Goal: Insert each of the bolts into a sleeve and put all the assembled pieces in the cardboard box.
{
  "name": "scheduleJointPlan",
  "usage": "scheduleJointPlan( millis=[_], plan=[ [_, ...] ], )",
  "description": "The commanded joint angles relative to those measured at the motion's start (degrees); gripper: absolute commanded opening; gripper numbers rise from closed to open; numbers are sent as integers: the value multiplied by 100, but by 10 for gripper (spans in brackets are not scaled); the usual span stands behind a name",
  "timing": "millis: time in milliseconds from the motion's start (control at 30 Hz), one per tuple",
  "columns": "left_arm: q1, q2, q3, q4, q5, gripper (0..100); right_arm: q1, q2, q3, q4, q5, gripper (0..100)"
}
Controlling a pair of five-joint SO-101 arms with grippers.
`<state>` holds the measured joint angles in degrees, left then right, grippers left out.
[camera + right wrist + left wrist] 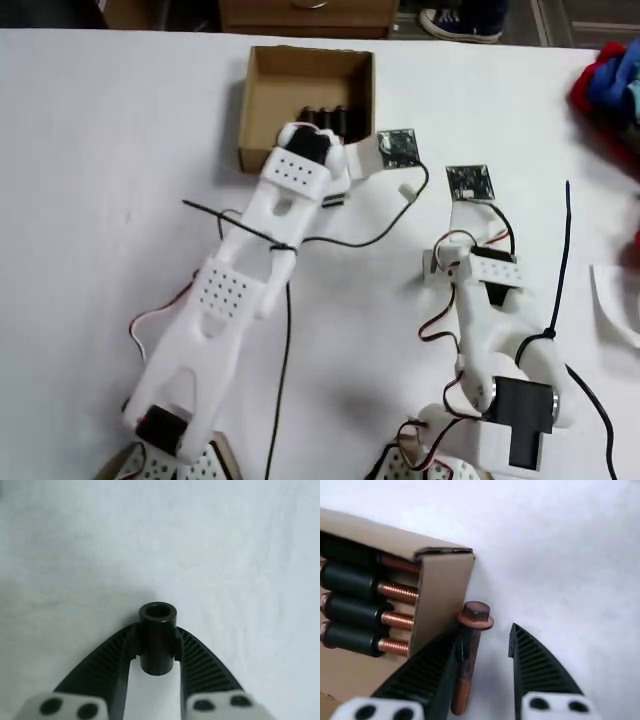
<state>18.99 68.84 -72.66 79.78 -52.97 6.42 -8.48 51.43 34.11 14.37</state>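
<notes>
**Last pair not yet joined; box part-filled**

- Brown cardboard box (290, 90) sits at about 12 o'clock on the white table (110, 170). Assembled pieces (355, 607), black sleeves with copper thread ends poking out, lie side by side at the box's 4 o'clock corner. At least three are plain, and what looks like a fourth is partly under the flap.
- Left arm (285, 190) reaches to the box's 5 o'clock corner. Left gripper (485, 632) has its jaws apart. A loose copper-coloured flanged hex bolt (469, 650) lies on the table between them, touching one finger and clear of the other. It rests just outside the box wall, head end close to the corner. It is not gripped.
- Right arm (480, 300) stands at roughly 4 o'clock from the box, well apart from it. Right gripper (157, 630) is closed around a black cylindrical sleeve (157, 652), held upright with its open bore facing the wrist camera and nothing inside it.

Progress, as I read it: most of the job is done and one set remains. Left to do: clamp the loose bolt, bring it to the held sleeve, seat it in the bore, then drop the piece in with the others. The bolt lies hard against the cardboard, so the grasp may nudge the box.
</notes>
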Motion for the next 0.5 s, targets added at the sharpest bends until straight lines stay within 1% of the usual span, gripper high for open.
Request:
scheduleJointPlan(
  millis=[0, 100, 133, 200, 267, 333, 467],
  plan=[
    [-9, -149, 136, -193, -18, 154, 75, -224, -70, -75, -62, 22],
    [9, -149, 400, -176, -18, 138, 75, -224, -70, -75, -62, 22],
    [18, -158, 462, -167, -18, 108, 75, -224, -70, -75, -62, 22],
    [9, -176, 435, -44, -18, 15, 75, -224, -70, -75, -62, 22],
    [18, -193, 374, 193, -18, 38, 75, -224, -70, -75, -62, 22],
    [18, -202, 268, 457, -18, 22, 75, -224, -70, -75, -62, 22],
    [79, -211, -242, 1301, -18, 25, 75, -224, -70, -75, -62, 22]
  ],
)
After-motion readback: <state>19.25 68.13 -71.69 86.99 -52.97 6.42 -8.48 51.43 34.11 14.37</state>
